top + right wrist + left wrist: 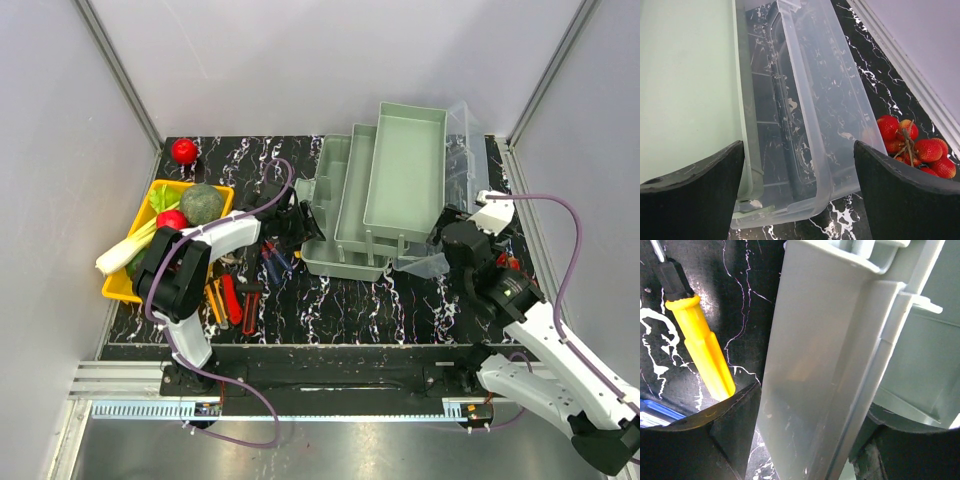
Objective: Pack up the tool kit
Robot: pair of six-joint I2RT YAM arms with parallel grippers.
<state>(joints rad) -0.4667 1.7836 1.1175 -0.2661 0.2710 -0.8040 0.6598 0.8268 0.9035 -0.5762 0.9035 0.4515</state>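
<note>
The pale green tool box stands open at mid table with its trays fanned out and its clear lid hanging off the right side. My left gripper straddles the box's left wall, and its fingers are closing but do not yet grip it. A yellow-handled screwdriver lies on the table just left of that wall. Loose tools with red, orange and black handles lie at front left, with pliers nearer the box. My right gripper is wide open and empty, above the clear lid's near corner.
A bunch of strawberries lies right of the lid, close to the table's right edge. A yellow tray with vegetables sits at far left, and a red fruit lies behind it. A blue handle lies beside my left finger.
</note>
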